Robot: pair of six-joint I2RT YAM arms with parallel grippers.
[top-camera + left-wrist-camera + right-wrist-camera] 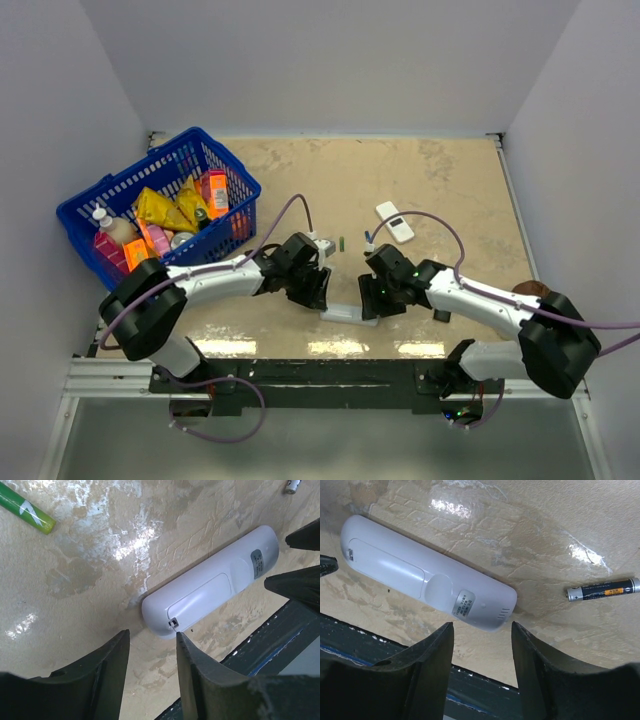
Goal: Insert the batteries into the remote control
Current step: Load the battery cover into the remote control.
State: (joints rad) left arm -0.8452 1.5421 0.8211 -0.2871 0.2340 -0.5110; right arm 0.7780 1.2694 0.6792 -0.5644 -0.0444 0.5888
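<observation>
Both grippers' dark fingers stand apart, holding nothing: left gripper [152, 636] at the latch end of the remote control [210, 585], right gripper [482, 625] at its other end. It lies back up near the table's [450, 180] front edge, cover [200, 600] shut. A green battery [27, 511] and a dark battery [603, 590] lie loose nearby, a blue basket [120, 175] well off left.

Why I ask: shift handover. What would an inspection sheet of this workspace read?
Surface: beige mottled tabletop, glare patches.
Job's things: remote control lying back up, cover on; green battery and dark battery loose on the table.
Clutter: blue basket of packets; wider white remote.
Grippers: left end effector and right end effector open, one at each end of the remote control, holding nothing.
Cables: purple cable looping off each arm.
Surroundings: plain pale walls.
</observation>
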